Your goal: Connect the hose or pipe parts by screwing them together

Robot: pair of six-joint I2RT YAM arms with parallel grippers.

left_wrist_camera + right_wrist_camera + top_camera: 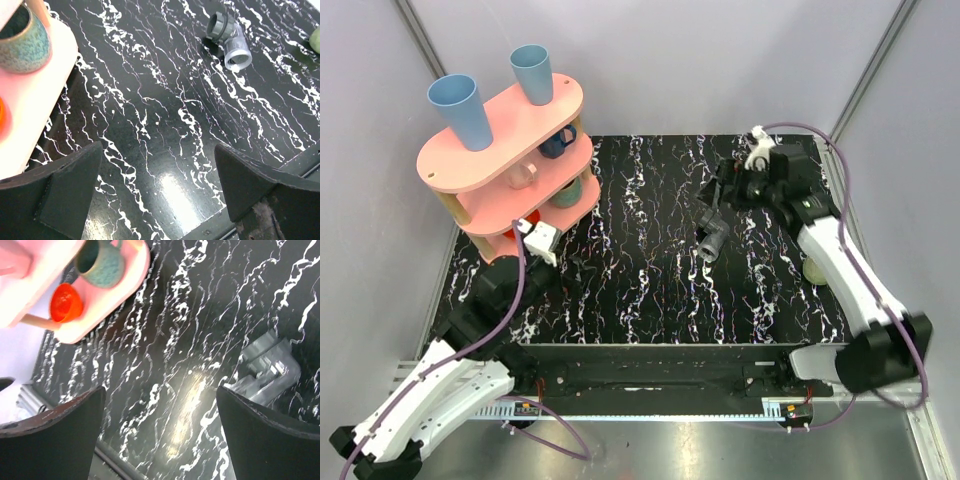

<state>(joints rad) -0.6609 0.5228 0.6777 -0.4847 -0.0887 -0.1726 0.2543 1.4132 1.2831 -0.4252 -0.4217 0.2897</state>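
The right claw [160,435] stands wide, nothing between its fingers; the pipe parts [270,365] lie blurred on the black marbled mat [165,340] just ahead of it, off toward one finger rather than in the gap. The left claw [160,200] is also spread wide and empty; the dark nut [220,25] and paler coupling [236,52] lie touching, well ahead of it and off to one side, with the pink rack [35,110] close on its other side

Open black mat [640,290] mid-table, pink shelf rack [500,140] blocking far left, pipe fittings [712,238] lying right of centre
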